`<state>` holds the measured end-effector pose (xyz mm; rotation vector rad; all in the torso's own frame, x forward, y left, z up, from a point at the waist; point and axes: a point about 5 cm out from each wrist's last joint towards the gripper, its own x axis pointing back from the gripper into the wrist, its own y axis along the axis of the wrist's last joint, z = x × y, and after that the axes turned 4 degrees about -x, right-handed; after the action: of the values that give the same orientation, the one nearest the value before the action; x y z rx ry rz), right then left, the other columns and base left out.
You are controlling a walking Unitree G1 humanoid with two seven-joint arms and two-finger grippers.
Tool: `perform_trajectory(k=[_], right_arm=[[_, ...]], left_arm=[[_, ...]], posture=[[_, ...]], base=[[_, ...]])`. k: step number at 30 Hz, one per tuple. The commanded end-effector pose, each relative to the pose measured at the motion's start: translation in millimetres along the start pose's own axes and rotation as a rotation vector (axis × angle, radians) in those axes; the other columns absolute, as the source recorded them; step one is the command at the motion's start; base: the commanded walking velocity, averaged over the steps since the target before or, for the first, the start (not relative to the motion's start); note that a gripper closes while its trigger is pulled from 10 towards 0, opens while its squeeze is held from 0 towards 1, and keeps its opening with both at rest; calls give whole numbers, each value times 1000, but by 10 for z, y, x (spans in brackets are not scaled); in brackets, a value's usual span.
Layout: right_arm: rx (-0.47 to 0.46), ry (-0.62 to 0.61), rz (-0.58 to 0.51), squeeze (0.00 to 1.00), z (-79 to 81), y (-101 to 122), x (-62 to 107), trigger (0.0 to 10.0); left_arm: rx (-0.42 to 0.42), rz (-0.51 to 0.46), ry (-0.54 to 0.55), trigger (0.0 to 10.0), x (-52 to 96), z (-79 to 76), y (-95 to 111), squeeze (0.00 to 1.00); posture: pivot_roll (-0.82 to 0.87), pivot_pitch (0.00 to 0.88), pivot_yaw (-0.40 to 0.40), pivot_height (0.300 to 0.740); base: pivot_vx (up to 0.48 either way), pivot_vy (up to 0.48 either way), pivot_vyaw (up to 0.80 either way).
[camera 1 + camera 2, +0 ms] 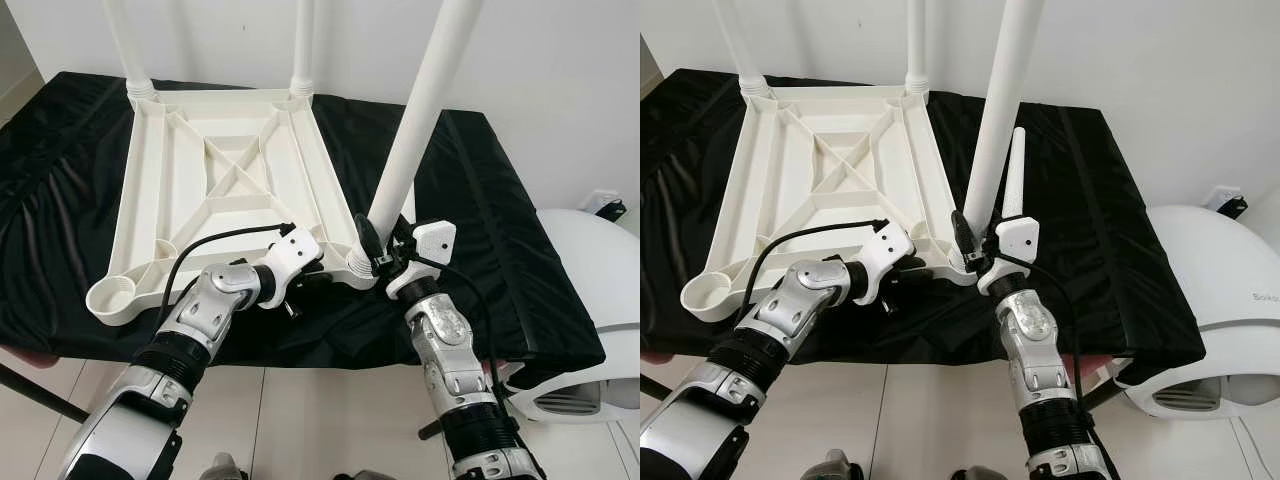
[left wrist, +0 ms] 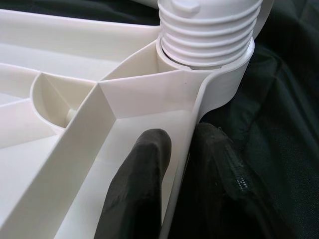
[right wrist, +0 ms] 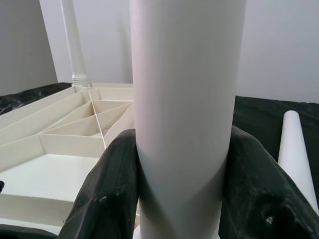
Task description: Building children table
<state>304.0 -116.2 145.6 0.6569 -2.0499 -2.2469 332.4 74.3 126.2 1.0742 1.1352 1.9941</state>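
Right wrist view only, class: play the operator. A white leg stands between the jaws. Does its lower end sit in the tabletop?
Observer: Yes. The leg held by the right gripper has its threaded end in the near right corner socket of the upturned tabletop, with threads showing above it.
Operator: What is the left arm doing?
Observer: The left gripper has its jaws closed across the tabletop's rim, right beside that socket.
Operator: Any corner without a leg?
Observer: The near left socket is empty.

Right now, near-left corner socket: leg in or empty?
Empty. The near-left socket is an open cup; the spare leg lies on the black cloth.
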Motion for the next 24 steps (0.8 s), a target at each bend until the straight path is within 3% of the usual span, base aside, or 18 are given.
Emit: perform_trajectory(k=[1, 16, 24], right_arm=[[6, -168, 151, 0, -198, -258, 168, 10000], [50, -368, 132, 0, -220, -226, 227, 10000], [66, -406, 119, 0, -208, -210, 255, 10000]], left_arm=[[-104, -96, -4, 10000, 20, 80, 298, 0], [-106, -95, -4, 10000, 27, 89, 301, 0], [-105, -95, 0, 10000, 33, 98, 301, 0]], posture=[[15, 20, -39, 740], [17, 29, -37, 740], [17, 32, -37, 740]], base=[[0, 0, 0], [0, 0, 0], [0, 0, 0]])
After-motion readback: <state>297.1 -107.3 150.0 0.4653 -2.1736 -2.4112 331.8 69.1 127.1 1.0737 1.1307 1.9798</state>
